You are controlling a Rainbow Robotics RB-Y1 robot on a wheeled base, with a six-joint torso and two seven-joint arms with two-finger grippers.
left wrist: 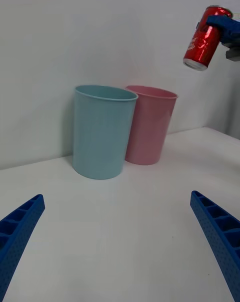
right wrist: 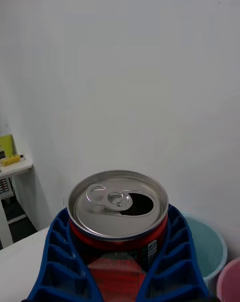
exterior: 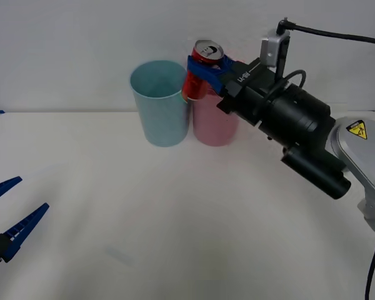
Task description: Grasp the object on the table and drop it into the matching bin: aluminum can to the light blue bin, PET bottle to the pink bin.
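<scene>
Fingers of the right gripper (exterior: 207, 67) clamp one aluminum can (exterior: 201, 70), seemingly above two bins.

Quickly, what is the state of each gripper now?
Left gripper: open, holding nothing, well above the table.
Right gripper: closed on the aluminum can.

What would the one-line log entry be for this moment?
right tool: shut on red can, raised over bins | light blue bin, pink bin: upright | left tool: open, idle
</scene>
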